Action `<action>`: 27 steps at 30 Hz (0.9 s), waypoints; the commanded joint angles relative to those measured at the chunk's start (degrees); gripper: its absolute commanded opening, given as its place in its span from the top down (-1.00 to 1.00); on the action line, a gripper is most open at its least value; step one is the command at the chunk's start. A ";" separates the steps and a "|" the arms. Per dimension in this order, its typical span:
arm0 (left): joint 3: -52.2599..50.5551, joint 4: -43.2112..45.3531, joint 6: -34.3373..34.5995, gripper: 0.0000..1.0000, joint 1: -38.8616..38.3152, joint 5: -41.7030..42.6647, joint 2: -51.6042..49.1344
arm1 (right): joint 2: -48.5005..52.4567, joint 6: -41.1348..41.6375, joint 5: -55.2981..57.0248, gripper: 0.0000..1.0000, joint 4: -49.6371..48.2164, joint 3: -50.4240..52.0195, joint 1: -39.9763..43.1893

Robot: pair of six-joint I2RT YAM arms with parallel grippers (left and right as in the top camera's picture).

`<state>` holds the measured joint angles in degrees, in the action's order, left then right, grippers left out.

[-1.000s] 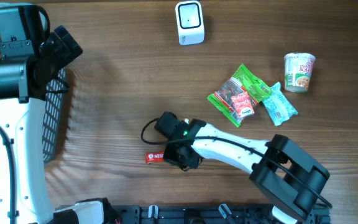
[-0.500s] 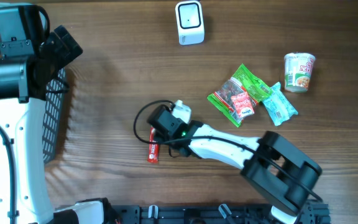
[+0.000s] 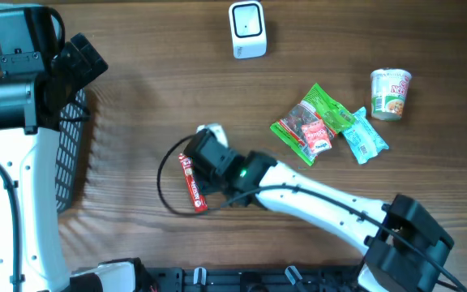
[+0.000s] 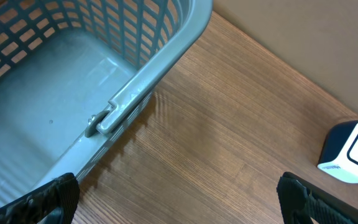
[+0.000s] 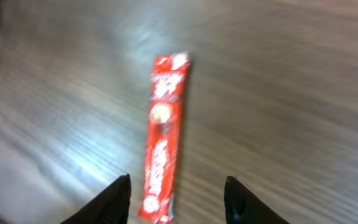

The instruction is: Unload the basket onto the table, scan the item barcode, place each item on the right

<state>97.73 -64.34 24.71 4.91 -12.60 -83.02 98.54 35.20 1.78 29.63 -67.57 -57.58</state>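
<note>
Wooden table [image 3: 136,122] surface carries a white barcode scanner [image 3: 247,29] at its far edge, a cup noodle [image 3: 391,93] and loose snack packets [image 3: 310,123] to the right, and a grey basket [image 4: 135,93] at the left edge. Change since one second ago: the red snack bar [image 3: 191,183] has been turned from lying crosswise near the front edge to lying lengthwise, slightly tilted, and shifted further left. The right gripper [image 5: 178,186], previously closed over it, now stands spread, and the bar appears to lie flat on the wood between the two fingers, touched by neither. Judgement: the item has been released, so the scan is not done; the bar is well apart from the scanner and no barcode can be made out on its upper face. The right arm reaches diagonally from the near right corner to left of centre, with its wrist above the bar. The left gripper [image 4: 179,196] hangs wide open over the basket rim, holding nothing
</note>
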 commanded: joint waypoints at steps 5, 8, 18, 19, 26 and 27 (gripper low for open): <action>0.59 0.02 -0.48 -1.00 0.24 -0.52 0.15 | 6.19 1.25 -1.92 0.31 0.28 -0.17 -3.17; 0.59 0.02 -0.48 -1.00 0.24 -0.52 0.15 | 8.04 0.85 -3.80 0.36 0.15 -0.20 -3.89; 0.59 0.02 -0.48 -1.00 0.24 -0.55 0.15 | 12.09 -0.63 -6.95 0.31 0.37 -0.20 -4.70; 0.59 0.02 -0.48 -1.00 0.24 -0.52 0.15 | 12.11 -0.61 -6.95 0.31 -0.02 -0.20 -4.70; 0.59 0.02 -0.48 -1.00 0.24 -0.55 0.15 | 12.15 -0.55 -6.67 0.58 -0.87 -0.20 -4.70; 0.59 0.02 -0.48 -1.00 0.24 -0.55 0.15 | 12.15 -0.52 -6.51 0.53 -0.92 -0.20 -4.70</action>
<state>97.73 -64.34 24.71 4.91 -12.60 -83.02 109.91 34.65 -4.49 29.10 -67.57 -61.84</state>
